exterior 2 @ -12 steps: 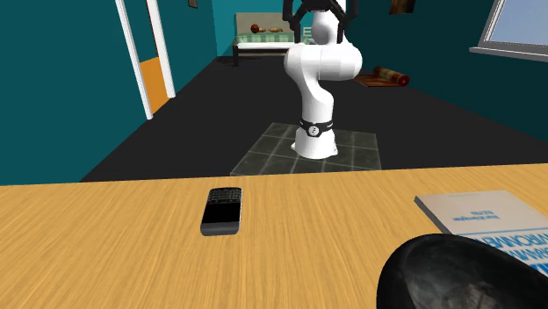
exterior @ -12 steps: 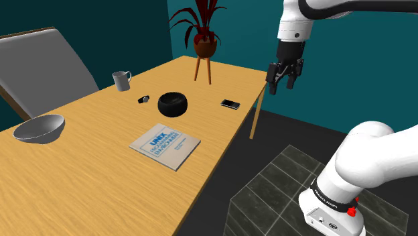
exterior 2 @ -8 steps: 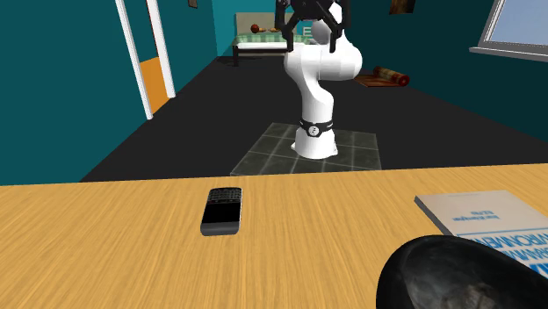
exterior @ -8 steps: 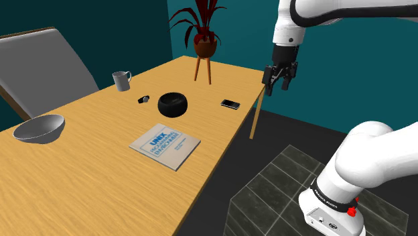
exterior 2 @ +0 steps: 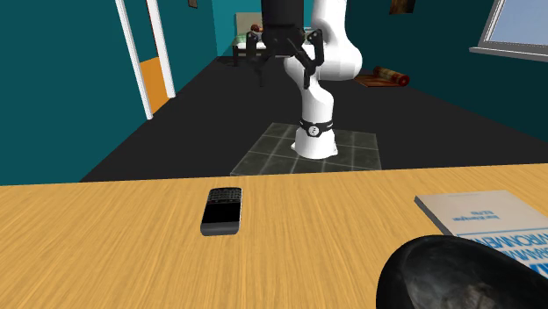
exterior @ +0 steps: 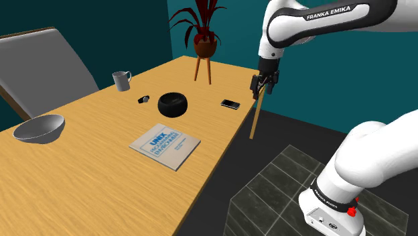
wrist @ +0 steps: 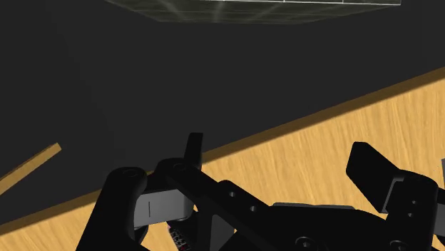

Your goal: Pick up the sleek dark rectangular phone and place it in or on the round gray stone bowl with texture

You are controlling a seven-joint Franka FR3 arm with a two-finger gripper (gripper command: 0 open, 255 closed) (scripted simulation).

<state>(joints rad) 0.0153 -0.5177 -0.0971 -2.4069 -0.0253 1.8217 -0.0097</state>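
Note:
The dark rectangular phone (exterior: 230,104) (exterior 2: 221,210) lies flat on the wooden table (exterior: 100,167), near its edge on the arm's side. A dark round bowl with a grey mottled texture (exterior: 173,104) (exterior 2: 465,276) stands mid-table, to the shoulder view's left of the phone. My gripper (exterior: 260,88) (exterior 2: 283,68) (wrist: 282,160) hangs open and holds nothing, in the air over the table's edge, to the shoulder view's right of the phone and above it. The wrist view looks down on the table's edge (wrist: 342,142) and the dark floor.
A book (exterior: 165,145) (exterior 2: 483,215) lies near the table's edge. A pale grey bowl (exterior: 39,128), a mug (exterior: 121,80) and a small dark object (exterior: 143,100) stand farther off. A potted plant (exterior: 205,41) on a stool is at the far end.
The gripper has come down and moved to the shoulder view's left, from beyond the table's corner to its edge near the phone. The fingers stay apart. Nothing on the table moved.

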